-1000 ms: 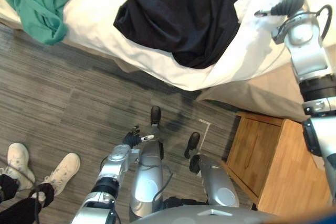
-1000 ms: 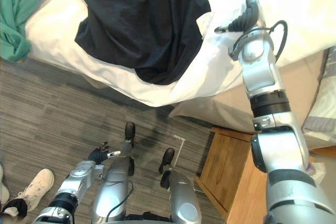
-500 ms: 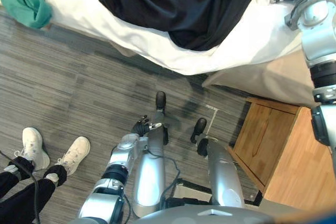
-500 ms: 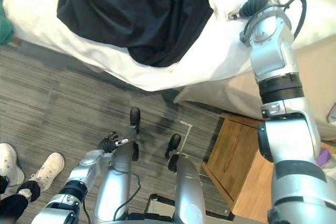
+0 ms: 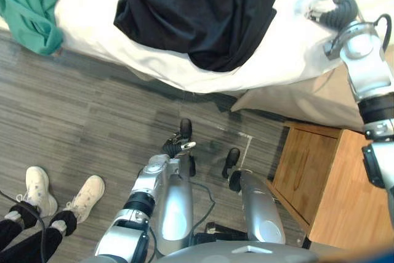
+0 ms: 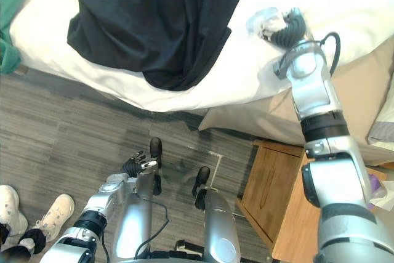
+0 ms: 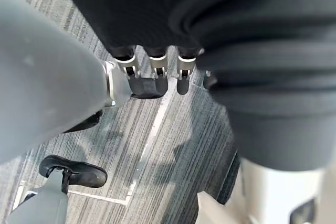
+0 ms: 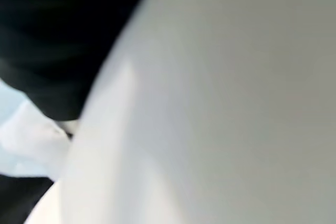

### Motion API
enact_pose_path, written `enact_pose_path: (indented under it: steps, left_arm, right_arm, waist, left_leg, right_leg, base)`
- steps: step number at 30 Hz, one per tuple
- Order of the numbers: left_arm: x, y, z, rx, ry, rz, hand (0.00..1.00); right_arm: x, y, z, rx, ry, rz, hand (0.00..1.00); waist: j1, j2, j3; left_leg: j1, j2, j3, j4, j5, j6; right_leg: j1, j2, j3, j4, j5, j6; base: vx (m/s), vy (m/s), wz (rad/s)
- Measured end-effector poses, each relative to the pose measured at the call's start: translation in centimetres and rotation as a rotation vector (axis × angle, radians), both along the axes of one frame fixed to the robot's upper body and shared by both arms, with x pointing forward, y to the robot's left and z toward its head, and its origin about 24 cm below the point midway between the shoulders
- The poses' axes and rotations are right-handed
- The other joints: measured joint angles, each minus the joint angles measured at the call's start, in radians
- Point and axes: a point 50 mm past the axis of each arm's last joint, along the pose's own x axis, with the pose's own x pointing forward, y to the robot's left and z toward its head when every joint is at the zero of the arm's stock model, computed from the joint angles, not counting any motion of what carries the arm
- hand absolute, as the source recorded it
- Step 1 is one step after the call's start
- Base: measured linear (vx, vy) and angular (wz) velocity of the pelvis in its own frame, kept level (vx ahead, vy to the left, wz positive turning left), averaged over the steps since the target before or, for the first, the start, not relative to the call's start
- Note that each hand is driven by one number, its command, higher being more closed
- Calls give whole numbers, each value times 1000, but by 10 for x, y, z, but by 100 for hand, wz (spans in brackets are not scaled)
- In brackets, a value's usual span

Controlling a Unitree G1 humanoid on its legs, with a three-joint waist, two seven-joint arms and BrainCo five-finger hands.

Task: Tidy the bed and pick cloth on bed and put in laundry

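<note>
With my right hand (image 5: 337, 12) buried in a bunch of white sheet (image 5: 313, 4), grip I cannot tell, and my left hand (image 5: 175, 147) hanging loose and empty, I worry a tug drags the black cloth (image 5: 197, 10), lying left of that right hand, onto the floor (image 5: 80, 109).

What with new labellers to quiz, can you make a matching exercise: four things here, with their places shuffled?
Things:
1 black cloth
2 green cloth
3 cabinet
4 shoes

Places:
a floor, robot's right
b bed, middle
c floor, robot's left
d bed, left end

Pairs: 1-b, 2-d, 3-a, 4-c
</note>
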Motion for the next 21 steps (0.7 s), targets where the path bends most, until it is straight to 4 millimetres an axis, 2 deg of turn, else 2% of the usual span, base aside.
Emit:
enact_pose_path:
  steps: [3, 5, 6, 7, 8, 12, 13, 15, 18, 19, 21]
  left_arm:
    - [-14, 4, -9, 15, 49, 0, 0]
    - [-29, 8, -20, 33, 102, -4, 0]
    - [-33, 7, -23, 34, 121, -11, 0]
    - [-41, 7, -29, 35, 150, -15, 0]
    - [-47, 8, -32, 34, 168, -13, 0]
    - [-67, 6, -45, 50, 240, -39, 0]
    - [-71, 5, -47, 51, 250, -44, 0]
    - [-81, -1, -53, 34, 278, -48, 0]
    - [-100, -10, -63, -5, 325, -46, 0]
    - [-103, -12, -64, -12, 335, -44, 0]
    - [-121, -16, -73, -31, 382, -34, 0]
  right_arm:
    - [-16, -14, -29, 96, 0, -21, 100]
    - [-28, -18, -64, 200, 25, -40, 100]
    - [-32, -19, -75, 222, 39, -48, 100]
    - [-38, -20, -95, 269, 66, -60, 100]
    - [-44, -19, -109, 302, 84, -66, 0]
    - [-69, -9, -160, 483, 125, -110, 0]
    - [-74, -9, -167, 518, 129, -124, 0]
    - [-89, -7, -190, 688, 114, -180, 0]
    - [-115, -5, -222, 930, 80, -266, 0]
    - [-118, -5, -225, 974, 66, -274, 0]
    - [-134, -4, -239, 1139, 1, -323, 0]
  waist:
    - [-11, -1, -3]
    - [-40, -7, -49]
    - [-43, -7, -67]
    - [-49, -6, -87]
    - [-55, -5, -103]
    - [-69, -3, -162]
    - [-74, 0, -176]
    - [-90, 11, -196]
    - [-105, 37, -235]
    - [-108, 42, -237]
    - [-116, 68, -260]
  left_leg:
    - [83, -1, 40, -15, -15, 5]
    - [134, -12, 68, -62, -12, 10]
    - [147, -16, 74, -78, -10, 10]
    - [185, -23, 86, -111, -5, 8]
    - [209, -28, 97, -133, -1, 7]
    - [309, -47, 126, -228, 30, 8]
    - [313, -49, 126, -237, 35, 10]
    - [349, -61, 126, -258, 47, 16]
    - [388, -76, 132, -259, 37, 11]
    - [399, -79, 134, -260, 35, 9]
    - [438, -82, 151, -265, 20, 7]
  right_leg:
    - [80, -1, 26, -54, 28, 16]
    - [116, -5, 49, -97, 46, 25]
    - [123, -6, 56, -108, 50, 26]
    - [147, -8, 68, -127, 56, 30]
    - [165, -8, 72, -140, 59, 33]
    - [223, -17, 97, -172, 65, 41]
    - [224, -18, 97, -175, 66, 42]
    - [257, -25, 97, -187, 67, 46]
    - [304, -37, 98, -215, 72, 59]
    - [315, -39, 100, -220, 73, 61]
    - [347, -43, 113, -234, 71, 67]
  base:
    - [32, 60, -33]
    - [20, 50, -27]
    - [38, 31, -26]
    - [42, 26, -23]
    - [45, 27, -22]
    - [56, 26, -16]
    - [92, 24, -4]
    - [99, 21, 2]
    - [67, 31, -3]
    - [60, 41, -8]
    - [9, 37, -17]
